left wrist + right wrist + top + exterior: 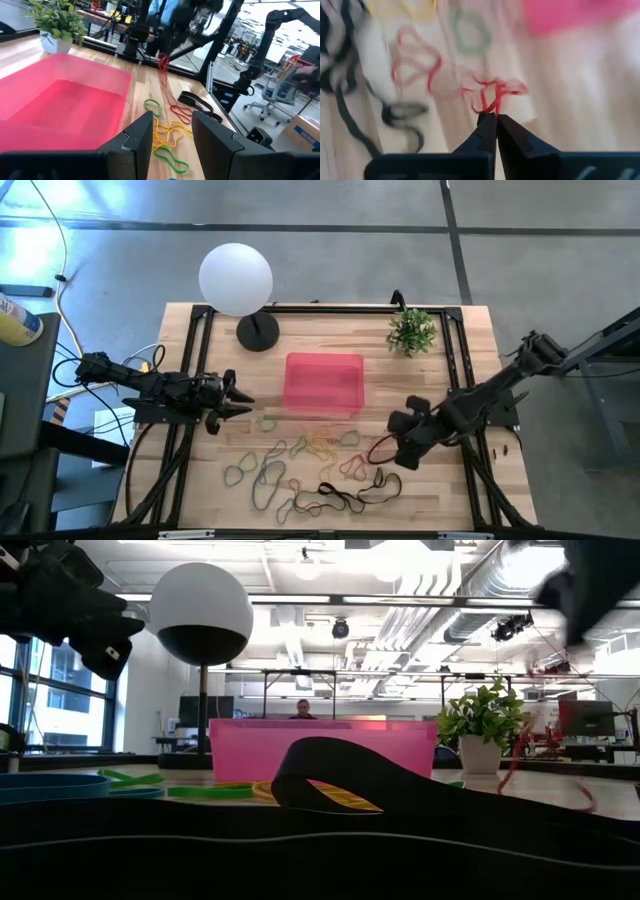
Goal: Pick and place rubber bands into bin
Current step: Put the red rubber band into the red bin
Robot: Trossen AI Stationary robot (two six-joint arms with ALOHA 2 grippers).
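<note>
Red elastic, a thin floppy rubber band, hung bunched from the pinched tips of my right gripper, fingers closed tight on one strand of it. In the overhead view that gripper sat above the table's right side, just beside the scattered loose loops of red, yellow, green and black rubber bands lying on the pale wooden tabletop. I judged the band nearly weightless and limp, likely to stretch, sag and swing, and perhaps snag a neighbouring loop; a pinch on a single strand near its top seemed the right hold, though a slippery one. My left gripper waited over the table's left side, fingers parted and holding nothing. Farther off, between both arms and toward the table's back, stood the shallow translucent pink plastic bin; I could see no bands in it. Beyond it were a white globe lamp and a small potted green plant
</note>
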